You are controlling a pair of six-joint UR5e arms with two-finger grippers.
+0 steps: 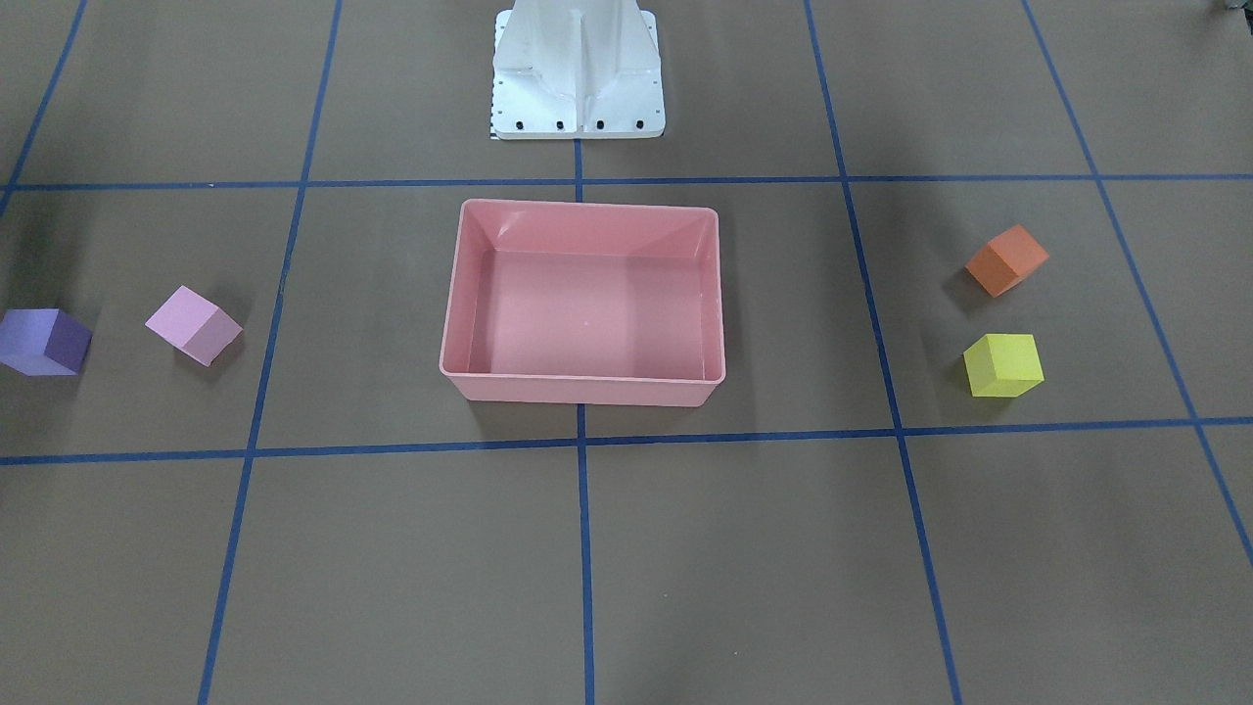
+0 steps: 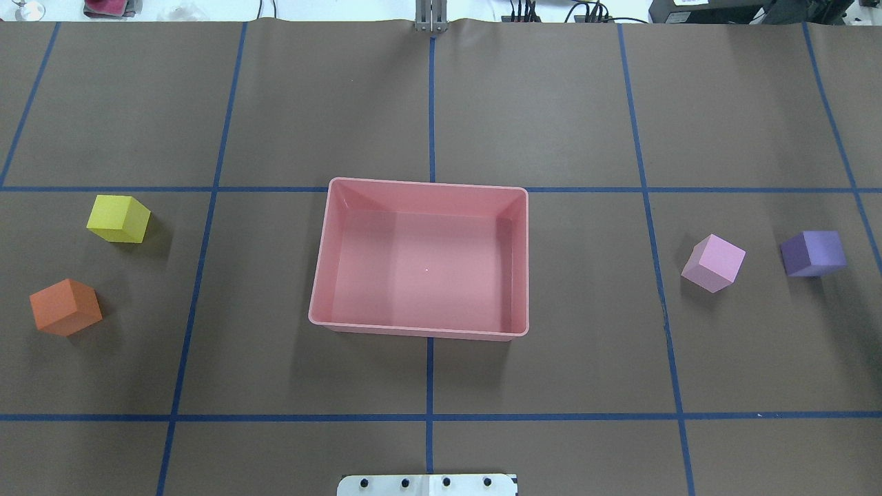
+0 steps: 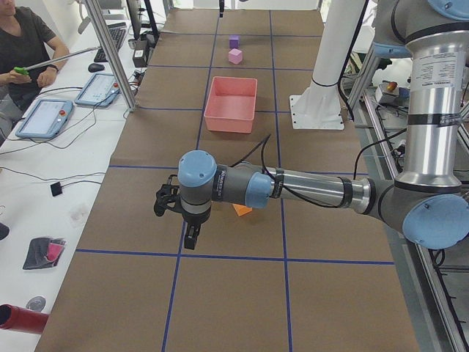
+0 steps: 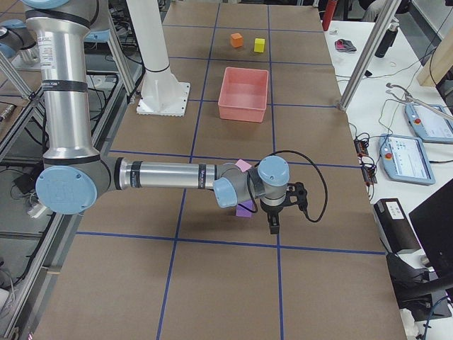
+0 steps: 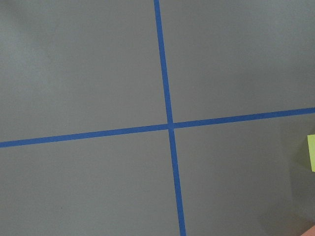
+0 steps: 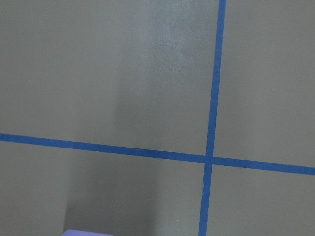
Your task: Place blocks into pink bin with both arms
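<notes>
The empty pink bin [image 2: 420, 269] sits at the table's middle. The yellow block [image 2: 118, 218] and orange block [image 2: 65, 307] lie on the robot's left of it. The light pink block [image 2: 714, 262] and purple block [image 2: 813, 253] lie on its right. My left gripper [image 3: 190, 236] shows only in the exterior left view, hanging over the table beyond the orange block [image 3: 242, 210]; it is open. My right gripper [image 4: 273, 223] shows only in the exterior right view, just past the purple block [image 4: 245, 210]; it is also open.
The white robot base [image 1: 578, 78] stands behind the bin. Blue tape lines [image 2: 431, 417] grid the brown table cover. An operator [image 3: 26, 44] sits at a side bench with tablets [image 3: 44, 117]. A yellow edge [image 5: 312, 152] shows in the left wrist view.
</notes>
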